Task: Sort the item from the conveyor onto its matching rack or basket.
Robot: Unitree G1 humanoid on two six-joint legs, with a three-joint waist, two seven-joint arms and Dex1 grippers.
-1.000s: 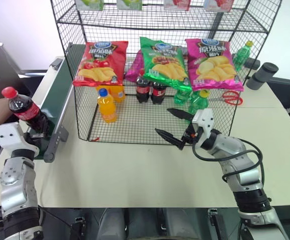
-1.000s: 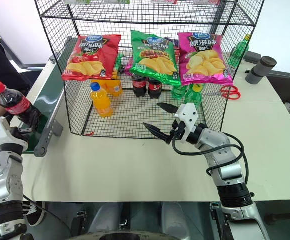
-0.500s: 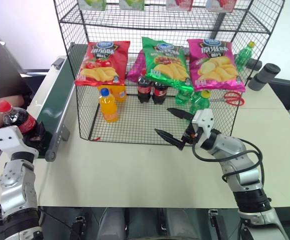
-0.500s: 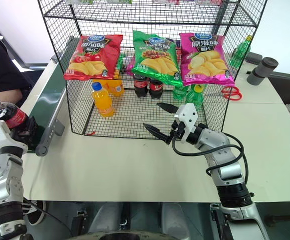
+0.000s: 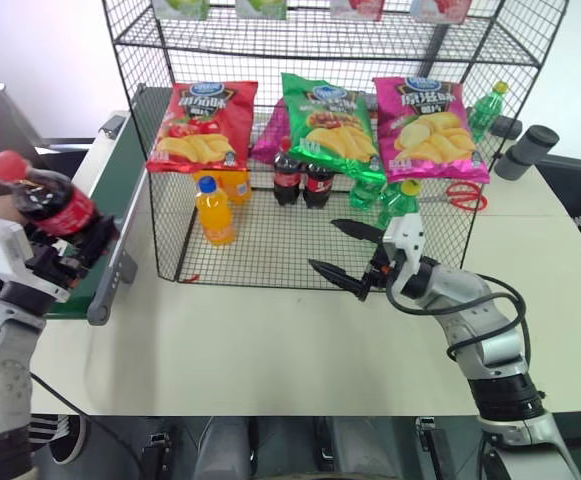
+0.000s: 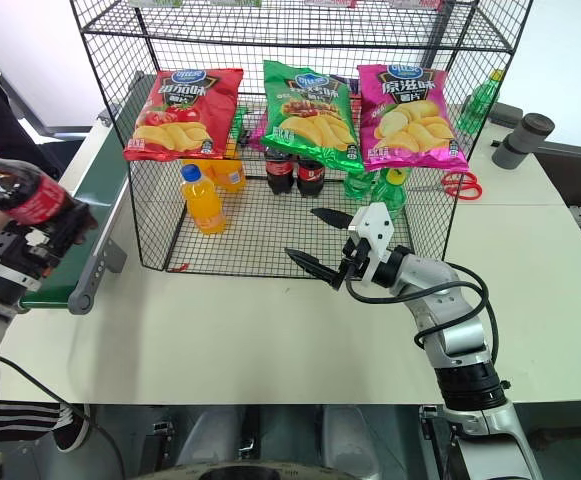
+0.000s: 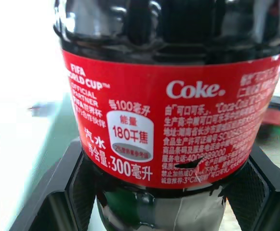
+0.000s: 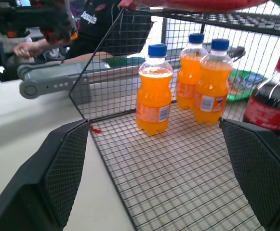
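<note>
At lower left of the left eye view, the left gripper [image 5: 73,262] is clamped on the lower body of the cola bottle [image 5: 50,203], which leans with its red cap toward the upper left, raised above the near end of the conveyor [image 5: 105,215]. From the left wrist view, the bottle's red label [image 7: 171,125] spans the frame and a black finger [image 7: 79,185] presses against each side of the bottle.

At centre right, the right gripper [image 5: 348,252] hovers over the cream table [image 5: 270,350] just before the front edge of the rack [image 5: 320,240], its two black fingers spread wide apart and holding nothing.

Behind it, on the rack's grid floor: one orange-drink bottle [image 5: 214,211] at the left front, further orange bottles [image 8: 202,82] behind it, two cola bottles [image 5: 302,180] in the middle and green bottles [image 5: 395,200] to the right. Three chip bags hang across the rack's front: red [image 5: 202,127], green [image 5: 328,122] and pink [image 5: 430,127].

At far right, red-handled scissors [image 5: 460,197] lie on the table beside the rack, with a grey cylinder [image 5: 526,151] beyond them toward the upper right.
</note>
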